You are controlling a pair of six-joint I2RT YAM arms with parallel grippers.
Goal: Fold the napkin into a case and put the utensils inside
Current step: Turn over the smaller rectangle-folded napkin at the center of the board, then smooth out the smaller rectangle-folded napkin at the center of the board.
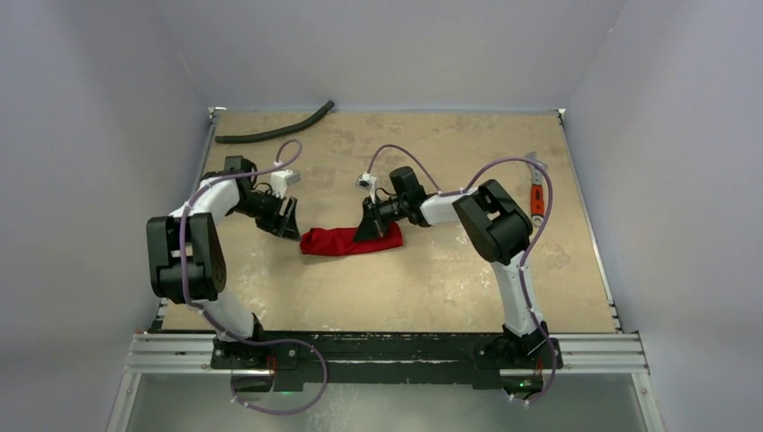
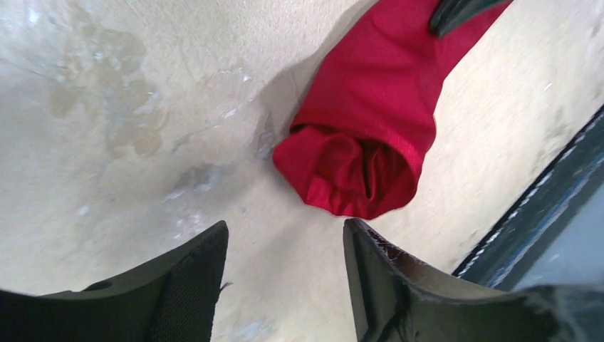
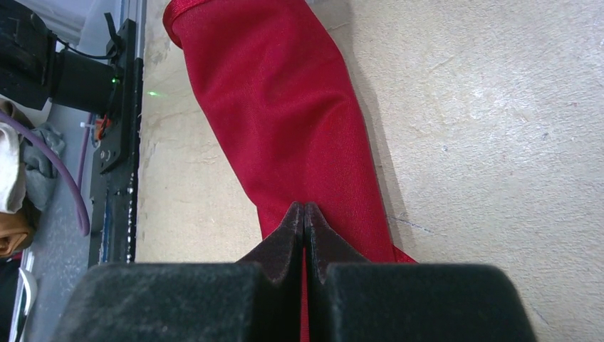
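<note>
Right gripper (image 3: 304, 211): fingers fully closed, tips pressed together, pinching the napkin (image 1: 346, 241) with red fabric showing in the seam between them. Grip point is near the middle of the cloth's length, and cloth runs on past the fingers. Left gripper (image 2: 285, 228): fingers spread wide, holding nothing and touching nothing, tips just short of the napkin's left end, with bare table (image 1: 432, 288) in the gap. The napkin lies mid-table, running left-right between the two grippers, folded into a long narrow tube. Its left end is a bunched open mouth with inner folds visible, facing the left gripper. One right fingertip shows at the top edge of the left wrist view, on the cloth. Black hose (image 1: 274, 133) at far left, orange-handled wrench (image 1: 537, 196) at right, both well apart from the cloth.
</note>
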